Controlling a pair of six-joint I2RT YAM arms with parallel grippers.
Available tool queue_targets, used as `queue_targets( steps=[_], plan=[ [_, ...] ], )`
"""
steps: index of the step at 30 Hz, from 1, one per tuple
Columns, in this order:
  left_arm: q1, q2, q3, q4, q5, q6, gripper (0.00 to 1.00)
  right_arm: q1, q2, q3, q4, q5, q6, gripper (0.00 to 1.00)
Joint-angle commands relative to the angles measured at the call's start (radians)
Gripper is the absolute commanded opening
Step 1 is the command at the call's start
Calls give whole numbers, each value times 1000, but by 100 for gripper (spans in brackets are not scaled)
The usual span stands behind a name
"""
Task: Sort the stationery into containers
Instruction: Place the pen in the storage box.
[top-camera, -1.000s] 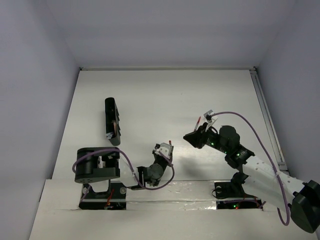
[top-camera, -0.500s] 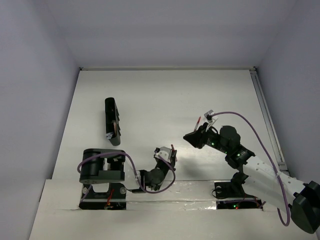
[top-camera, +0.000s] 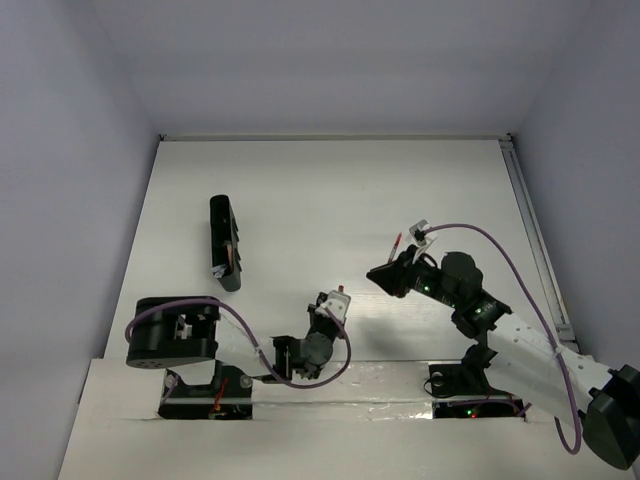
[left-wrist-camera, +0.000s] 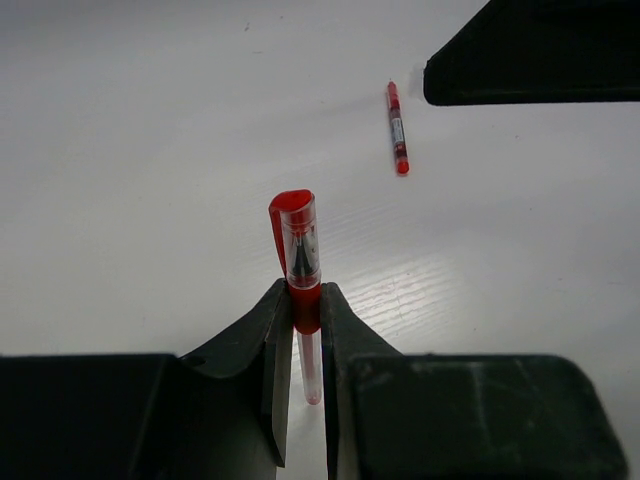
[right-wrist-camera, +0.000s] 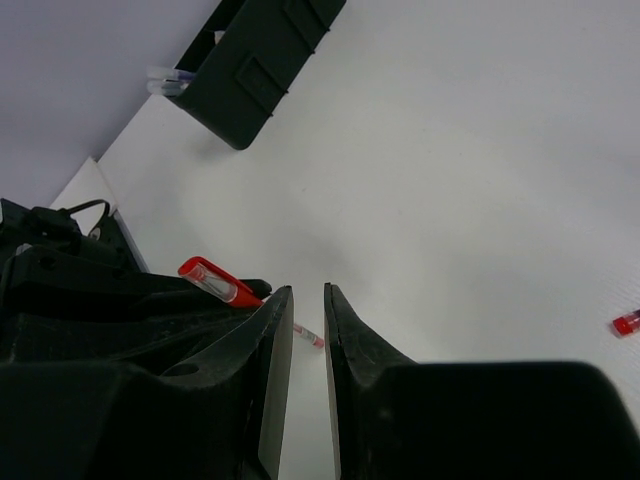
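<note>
Two pens in sight. One red-and-white pen (left-wrist-camera: 300, 245) pinched tight in left claw (left-wrist-camera: 305, 300), red cap end poking out past fingertips. Second pen (left-wrist-camera: 397, 128) lying loose on table (top-camera: 300, 180) near right claw (right-wrist-camera: 307, 300), whose jaws are narrowly parted with nothing between. Black box (top-camera: 225, 243) far left, well apart from both.

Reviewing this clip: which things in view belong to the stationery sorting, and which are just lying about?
Part of the job:
- held pen, clamped in the left gripper
- loose pen, lying beyond it
- black box, with items in it

Not part of the job:
- purple cables
- rail along the right edge
</note>
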Motion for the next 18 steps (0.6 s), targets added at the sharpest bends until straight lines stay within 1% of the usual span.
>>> queue_targets(
  steps=[1,6,12,15,16,17,18],
  plan=[
    [2,-64,43,-34,-22,38,0,-2,-25,-10,27,-22,3,25],
    [21,-96,62,-70,-20,48,0,-2,-41,-14,27,-30,6,25],
    [58,-213,54,-191,-28,12,0,-2,-50,-24,35,-45,16,25],
    [94,-315,44,-252,-66,44,0,-2,-52,-28,52,-64,17,25],
    [187,-474,27,-342,-89,51,0,-2,-53,-30,67,-82,23,25],
    [188,-475,24,-343,-89,51,0,-2,-53,-30,67,-87,23,25],
    [214,-509,24,-372,-90,41,0,-2,-55,-31,67,-88,25,25]
  ],
)
